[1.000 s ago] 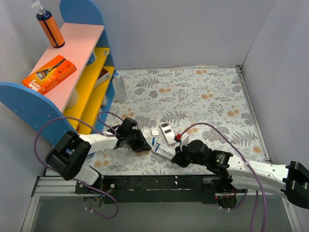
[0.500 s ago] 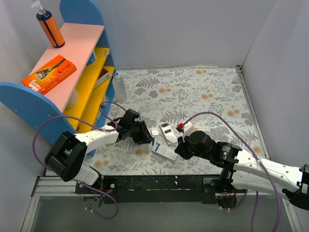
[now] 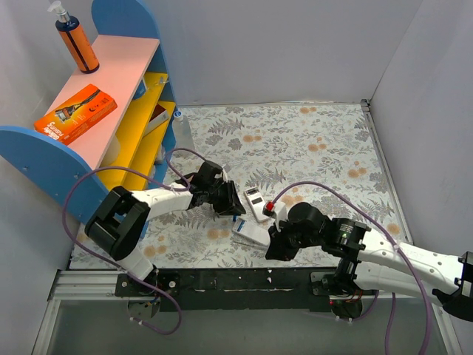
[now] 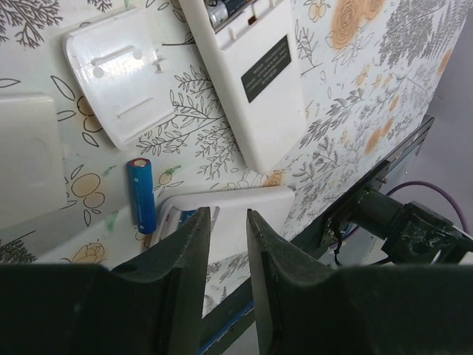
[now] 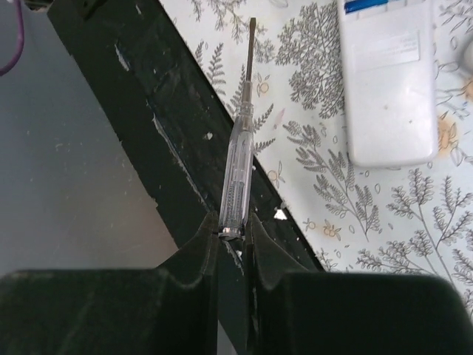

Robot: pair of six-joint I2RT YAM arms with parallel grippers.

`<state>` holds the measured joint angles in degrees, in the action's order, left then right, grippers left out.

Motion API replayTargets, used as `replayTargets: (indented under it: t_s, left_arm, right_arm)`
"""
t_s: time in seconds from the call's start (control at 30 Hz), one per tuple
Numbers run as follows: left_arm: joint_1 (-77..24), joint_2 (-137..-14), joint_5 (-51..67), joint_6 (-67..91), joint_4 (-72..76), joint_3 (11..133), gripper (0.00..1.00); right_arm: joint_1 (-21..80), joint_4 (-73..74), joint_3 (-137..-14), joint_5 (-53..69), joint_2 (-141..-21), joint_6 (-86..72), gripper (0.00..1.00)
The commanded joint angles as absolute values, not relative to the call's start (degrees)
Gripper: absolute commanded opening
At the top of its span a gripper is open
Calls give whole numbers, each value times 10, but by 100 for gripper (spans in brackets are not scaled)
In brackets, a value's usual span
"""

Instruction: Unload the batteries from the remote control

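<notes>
Two white remote controls lie near the table's front. One remote [image 4: 255,89] [image 3: 257,205] has its compartment open, with a battery [image 4: 225,9] inside. The nearer remote [image 4: 236,214] [image 5: 388,81] [image 3: 250,233] also shows blue in its open compartment. A loose blue battery [image 4: 142,194] lies on the cloth beside a white cover [image 4: 118,74]. My left gripper [image 4: 228,214] [image 3: 228,201] hovers over the nearer remote, jaws slightly apart and empty. My right gripper [image 5: 230,225] [image 3: 277,245] is shut on a clear-handled screwdriver [image 5: 238,163] above the table's front edge.
Another white flat piece [image 4: 26,170] lies left of the loose battery. The black mounting rail [image 5: 170,126] runs along the near edge. A blue and yellow shelf [image 3: 111,111] stands at the left, with a clear bottle [image 3: 182,133] beside it.
My left gripper moved right toward the remotes and its jaws parted a little. The right gripper first rose toward the remotes, then drew back to the front edge, screwdriver still held.
</notes>
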<state>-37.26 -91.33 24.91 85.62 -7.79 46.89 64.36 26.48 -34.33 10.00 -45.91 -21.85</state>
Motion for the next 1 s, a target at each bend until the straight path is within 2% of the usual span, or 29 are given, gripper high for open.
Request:
replayTargets:
  t_s: [0.0,0.4,0.97]
  left_arm:
    - [-380,-932,276,835,-64,485,26]
    - [-391,-962,283,825,-62,483,25]
    - [-446,-897,262,891,-63,413,25]
  right_arm:
    - [644,283,-348,135,-467,-228,1]
    - [644,343,-355,78,-488,-248,1]
    - [643,421,-382,-42,-456,-298,1]
